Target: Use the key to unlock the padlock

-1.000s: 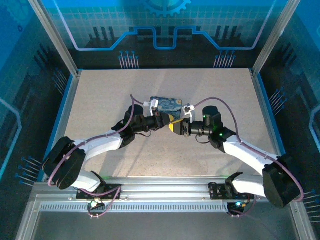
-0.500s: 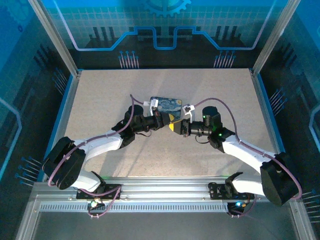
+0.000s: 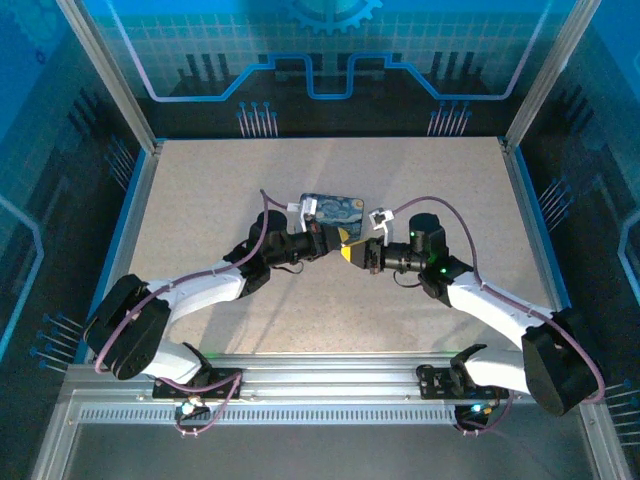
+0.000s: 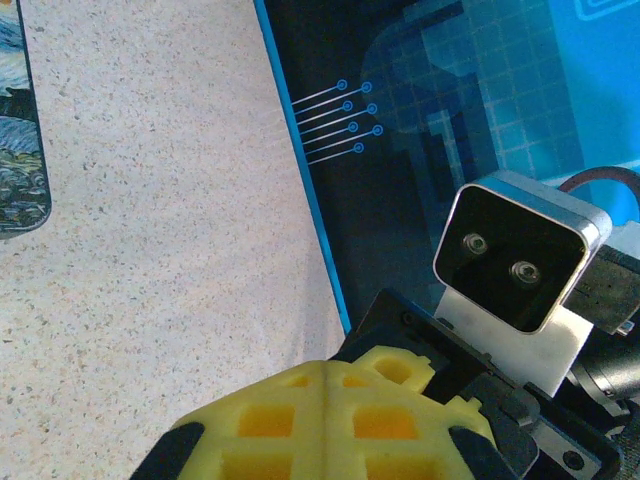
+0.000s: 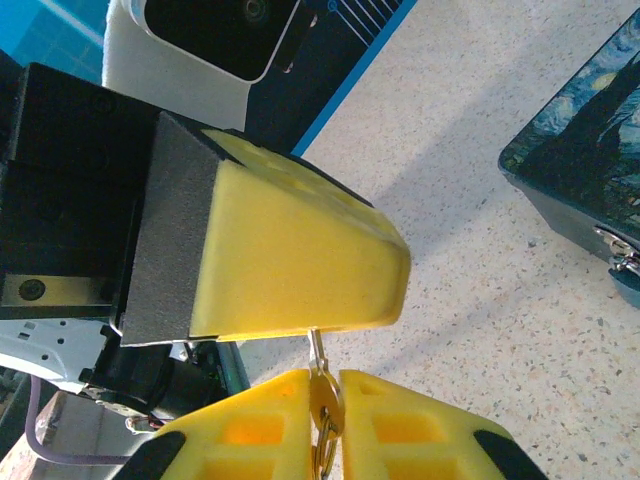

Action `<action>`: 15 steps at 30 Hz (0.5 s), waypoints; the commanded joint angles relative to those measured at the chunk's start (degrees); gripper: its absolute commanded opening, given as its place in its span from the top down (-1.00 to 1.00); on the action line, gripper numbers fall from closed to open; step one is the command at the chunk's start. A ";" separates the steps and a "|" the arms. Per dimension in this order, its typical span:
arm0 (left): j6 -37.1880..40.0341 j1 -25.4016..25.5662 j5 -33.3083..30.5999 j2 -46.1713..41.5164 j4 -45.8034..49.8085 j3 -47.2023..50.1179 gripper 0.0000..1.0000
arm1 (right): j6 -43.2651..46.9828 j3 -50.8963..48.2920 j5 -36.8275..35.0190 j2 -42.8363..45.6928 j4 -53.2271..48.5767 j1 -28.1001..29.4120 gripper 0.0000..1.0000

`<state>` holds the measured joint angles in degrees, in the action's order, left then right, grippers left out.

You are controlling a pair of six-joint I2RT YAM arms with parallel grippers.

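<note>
**A:** What step is this?

**B:** Handing the key from the left gripper to the right, I'd judge. Well above the speckled, stone-look table (image 3: 200,200), the two grippers meet tip to tip at the middle. They are just on the near side of the flat rectangular box (image 3: 335,207) with its glossy blue-and-yellow swirl print.

**A:** And the jaws?

**B:** The left gripper (image 4: 326,400) has its soft yellow waffle-foam pads pressed together. The right gripper (image 5: 324,420) is closing on the key (image 5: 318,362), a thin sliver of pale metal. Its blade runs up to the edge of the left pads.

**A:** Where's the padlock?

**B:** At the box's clasp. It's only partly in view, at the edge of the right wrist picture.

**A:** What next?

**B:** Close the right jaws on the key, open the left to let go, then carry the key towards the padlock with the right.
</note>
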<state>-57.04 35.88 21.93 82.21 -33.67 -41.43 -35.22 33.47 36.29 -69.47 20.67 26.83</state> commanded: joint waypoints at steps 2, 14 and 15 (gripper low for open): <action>1.09 -0.03 -1.76 -2.23 -0.13 0.74 1.00 | -0.81 -1.38 -0.80 1.46 -0.19 -1.72 0.76; 2.43 -1.13 -2.13 -3.74 1.19 1.53 0.59 | 3.00 -0.19 -2.89 1.49 -6.47 -2.28 1.00; 3.18 -1.45 -2.45 -4.50 2.29 1.69 0.43 | 4.01 0.15 -3.08 1.22 -7.60 -2.27 1.00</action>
<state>-56.27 35.46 21.19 80.90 -32.71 -40.84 -34.39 33.08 35.27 -68.62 17.80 25.56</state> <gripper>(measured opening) 0.260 0.054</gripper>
